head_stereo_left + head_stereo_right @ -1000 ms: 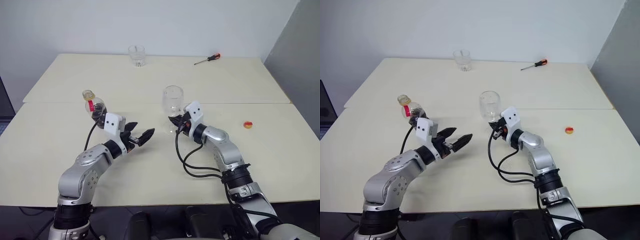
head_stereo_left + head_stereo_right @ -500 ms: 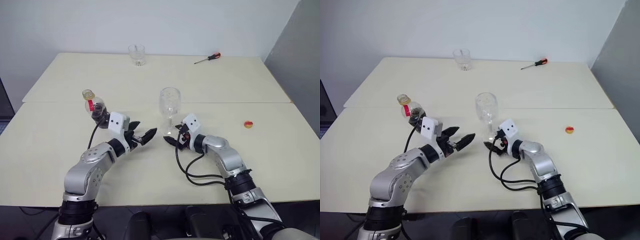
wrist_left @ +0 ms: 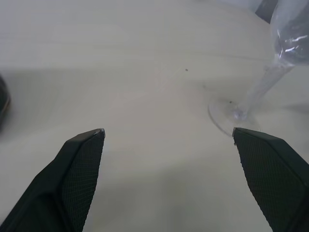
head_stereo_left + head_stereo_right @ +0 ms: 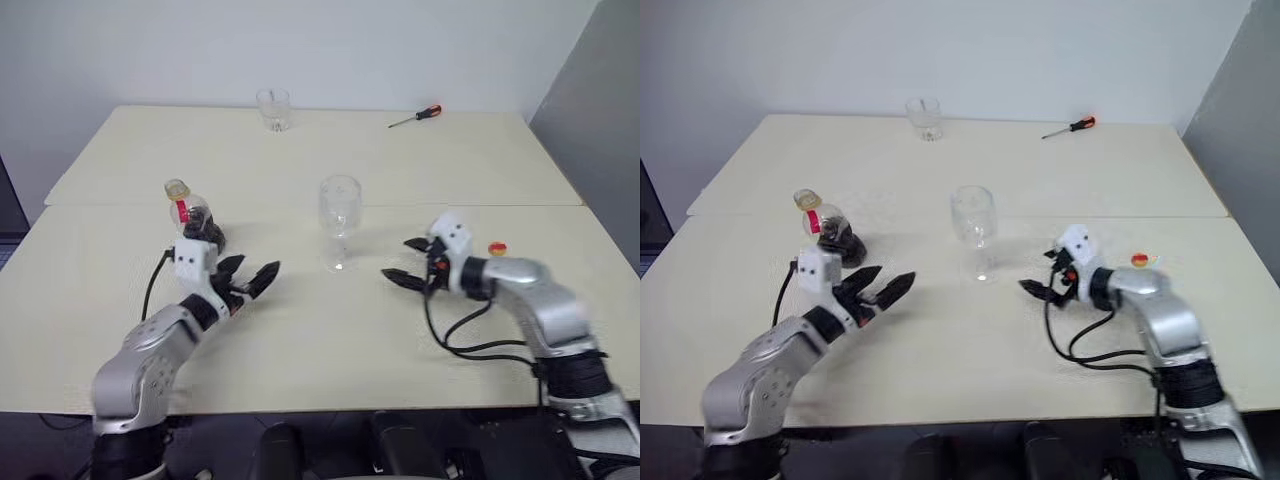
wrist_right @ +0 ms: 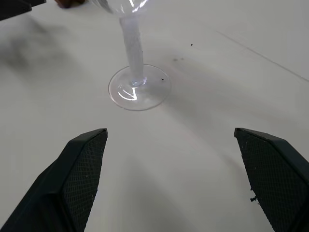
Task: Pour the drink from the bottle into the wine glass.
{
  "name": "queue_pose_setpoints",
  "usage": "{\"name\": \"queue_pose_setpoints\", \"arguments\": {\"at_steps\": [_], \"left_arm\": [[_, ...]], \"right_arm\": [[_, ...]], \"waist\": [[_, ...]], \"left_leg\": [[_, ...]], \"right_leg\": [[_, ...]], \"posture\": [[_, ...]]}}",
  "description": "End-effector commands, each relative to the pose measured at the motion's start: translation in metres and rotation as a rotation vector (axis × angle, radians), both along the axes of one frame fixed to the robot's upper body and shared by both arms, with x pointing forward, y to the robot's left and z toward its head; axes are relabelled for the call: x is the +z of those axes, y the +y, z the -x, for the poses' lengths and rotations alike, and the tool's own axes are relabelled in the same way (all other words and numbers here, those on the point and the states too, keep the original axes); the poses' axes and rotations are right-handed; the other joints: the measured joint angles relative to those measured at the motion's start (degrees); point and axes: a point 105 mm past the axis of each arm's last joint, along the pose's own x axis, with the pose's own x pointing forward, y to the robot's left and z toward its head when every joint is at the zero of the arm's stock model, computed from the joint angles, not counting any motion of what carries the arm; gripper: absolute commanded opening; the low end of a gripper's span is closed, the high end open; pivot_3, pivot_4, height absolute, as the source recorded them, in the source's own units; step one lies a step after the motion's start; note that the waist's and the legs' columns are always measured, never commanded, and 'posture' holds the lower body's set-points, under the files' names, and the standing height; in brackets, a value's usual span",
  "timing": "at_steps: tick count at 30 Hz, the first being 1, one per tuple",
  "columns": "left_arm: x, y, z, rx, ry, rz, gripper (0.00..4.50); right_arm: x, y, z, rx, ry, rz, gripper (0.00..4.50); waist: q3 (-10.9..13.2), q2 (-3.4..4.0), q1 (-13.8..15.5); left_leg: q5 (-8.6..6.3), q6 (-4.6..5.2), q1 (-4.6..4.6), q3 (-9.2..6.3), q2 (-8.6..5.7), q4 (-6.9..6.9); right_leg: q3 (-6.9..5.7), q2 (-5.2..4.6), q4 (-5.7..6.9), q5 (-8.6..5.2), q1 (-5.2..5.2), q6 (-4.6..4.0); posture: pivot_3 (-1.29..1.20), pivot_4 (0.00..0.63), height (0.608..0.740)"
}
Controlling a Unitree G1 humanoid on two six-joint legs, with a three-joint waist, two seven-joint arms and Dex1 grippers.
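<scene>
Two counters pushed together (image 4: 300, 330) carry everything, and both arms rest low over the near one with nothing held. The left gripper (image 4: 250, 275) has its jaws wide apart and sits just in front of the bottle (image 4: 192, 220), probably placed to take it for the pour; the right gripper (image 4: 405, 262), jaws equally apart, hangs beside the glass (image 4: 339, 218) and clear of it. The glass stands upright between the two grippers, looks empty, and so is ready to receive. The bottle stands upright, its open neck up, with the drink (image 4: 203, 229) pooled dark in its belly; its cap (image 4: 496, 248) lies off past the right arm. A tumbler (image 4: 273, 108) and screwdriver (image 4: 416, 117) sit at the far edge. The right wrist view adds the glass's foot (image 5: 139, 88), flat on the counter.
</scene>
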Motion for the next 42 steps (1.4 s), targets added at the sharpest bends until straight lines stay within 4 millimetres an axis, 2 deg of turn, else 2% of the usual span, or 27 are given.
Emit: {"name": "queue_pose_setpoints", "arguments": {"at_steps": [1, 3, 5, 7, 9, 13, 22, 30, 37, 42], "left_arm": [[0.016, 0.019, 0.023, 0.08, -0.102, -0.092, 4.5], [0.018, 0.028, 0.029, 0.134, -0.12, -0.123, 4.5], [0.02, 0.035, 0.026, 0.177, -0.137, -0.105, 4.5], [0.023, 0.047, 0.014, 0.258, -0.162, -0.088, 4.5], [0.031, 0.057, 0.001, 0.335, -0.191, -0.063, 4.5], [0.039, 0.055, -0.013, 0.36, -0.212, -0.078, 4.5], [0.037, 0.053, -0.031, 0.359, -0.224, -0.081, 4.5], [0.041, 0.061, -0.044, 0.423, -0.236, -0.093, 4.5], [0.04, 0.062, -0.056, 0.417, -0.242, -0.143, 4.5], [0.037, 0.059, -0.065, 0.401, -0.244, -0.153, 4.5]], "right_arm": [[0.046, -0.026, 0.023, 0.081, -0.042, -0.02, 4.49], [0.068, -0.032, 0.024, 0.085, -0.073, -0.054, 4.49], [0.092, -0.029, 0.022, 0.094, -0.136, -0.092, 4.49], [0.115, -0.017, 0.022, 0.142, -0.189, -0.141, 4.49], [0.128, -0.001, 0.027, 0.21, -0.202, -0.177, 4.49], [0.127, 0.012, 0.024, 0.22, -0.183, -0.124, 4.49], [0.124, 0.012, 0.026, 0.254, -0.174, -0.073, 4.49], [0.125, 0.014, 0.026, 0.258, -0.18, -0.059, 4.49], [0.137, 0.019, 0.015, 0.2, -0.226, -0.096, 4.49], [0.138, 0.021, 0.017, 0.203, -0.23, -0.089, 4.49]], "waist": [[0.07, 0.01, -0.01], [0.13, -0.06, -0.02], [0.14, -0.08, -0.07], [0.14, -0.1, -0.03], [0.15, -0.1, 0.04], [0.13, -0.19, 0.23], [0.18, -0.25, 0.54], [0.18, -0.25, 0.47], [0.18, -0.24, 0.42], [0.18, -0.25, 0.57]], "left_leg": [[0.0, 0.0, 0.01, 0.0, 0.0, -0.02], [0.0, 0.0, 0.03, 0.0, -0.05, -0.02], [0.0, 0.01, 0.08, 0.0, -0.04, 0.0], [0.0, 0.01, 0.11, 0.0, -0.06, 0.0], [0.0, 0.01, 0.09, 0.0, -0.09, 0.0], [-0.01, 0.0, -0.05, -0.02, -0.03, -0.01], [-0.06, 0.0, -0.11, 0.02, -0.17, 0.0], [-0.05, 0.01, -0.04, 0.04, -0.11, 0.02], [-0.05, 0.01, -0.04, 0.04, -0.11, 0.02], [-0.05, 0.0, -0.08, 0.05, -0.12, 0.01]], "right_leg": [[0.01, -0.04, -0.01, -0.02, 0.0, -0.01], [0.04, -0.22, -0.02, -0.03, -0.02, -0.02], [0.04, -0.25, -0.01, -0.01, 0.0, -0.05], [0.01, -0.19, -0.01, -0.14, 0.03, -0.37], [-0.01, 0.03, 0.01, -0.11, 0.03, -0.32], [-0.04, 0.08, -0.08, 0.0, 0.01, -0.1], [-0.08, -0.26, -0.08, 0.01, -0.04, -0.13], [-0.16, -0.22, 0.02, -0.01, -0.01, -0.05], [-0.13, -0.21, 0.02, 0.04, -0.02, -0.13], [-0.17, -0.22, 0.0, 0.07, -0.03, -0.18]], "posture": [[0.0, 0.15, 0.74], [0.0, 0.15, 0.74], [0.0, 0.15, 0.74], [0.0, 0.15, 0.74], [0.0, 0.15, 0.74], [0.0, 0.15, 0.74], [0.0, 0.15, 0.74], [0.0, 0.15, 0.74], [0.0, 0.15, 0.74], [0.0, 0.15, 0.74]]}}
